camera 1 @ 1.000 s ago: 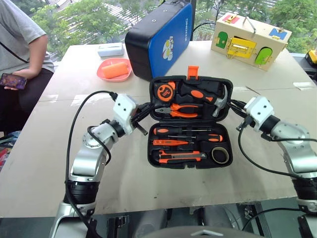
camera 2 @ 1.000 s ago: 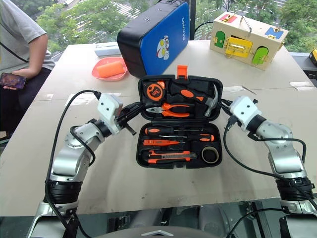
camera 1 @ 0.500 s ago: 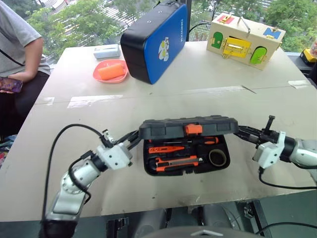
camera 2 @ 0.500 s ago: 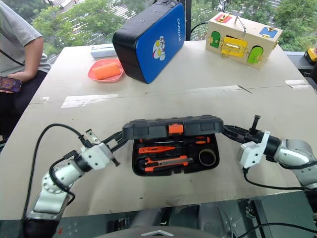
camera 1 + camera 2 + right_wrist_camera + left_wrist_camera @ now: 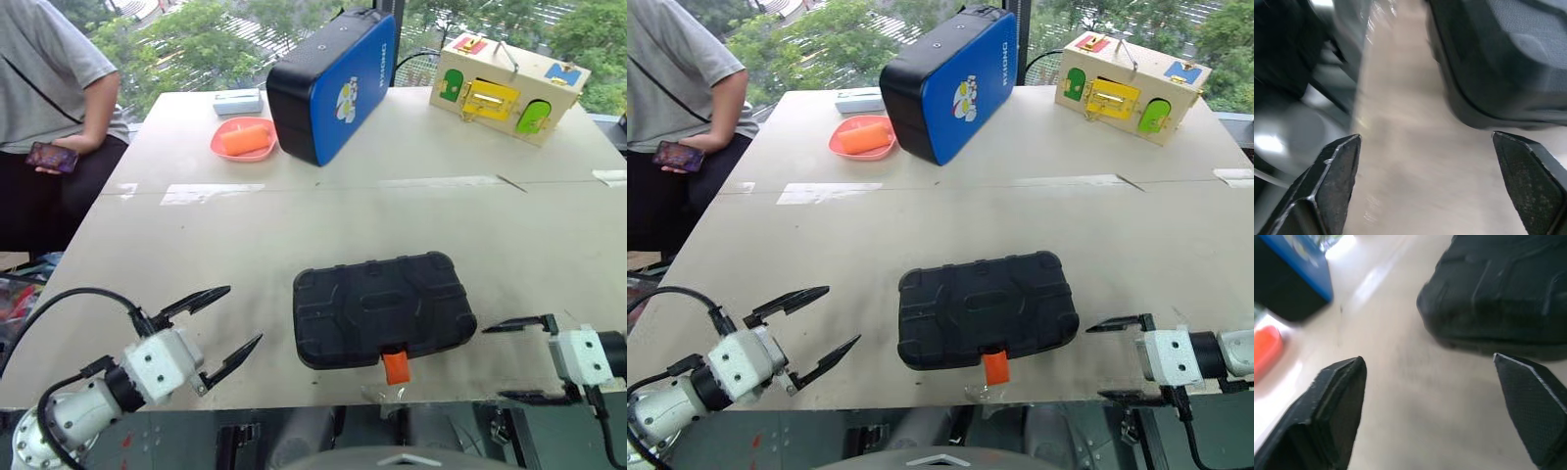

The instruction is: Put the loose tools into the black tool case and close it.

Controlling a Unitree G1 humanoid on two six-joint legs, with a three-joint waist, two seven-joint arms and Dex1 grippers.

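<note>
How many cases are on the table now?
2. The black tool case lies closed near the table's front edge; the blue-and-black case stands at the far side, beside the orange dish.

You have bright, even daylight coming from the windows behind the far edge of the bench (image 5: 294, 225), with a pale sheen along its far half and only soft shadows. Both head views are sharp. Your wrist views are blurred, the black tool case (image 5: 1498, 289) smeared and soft.
</note>
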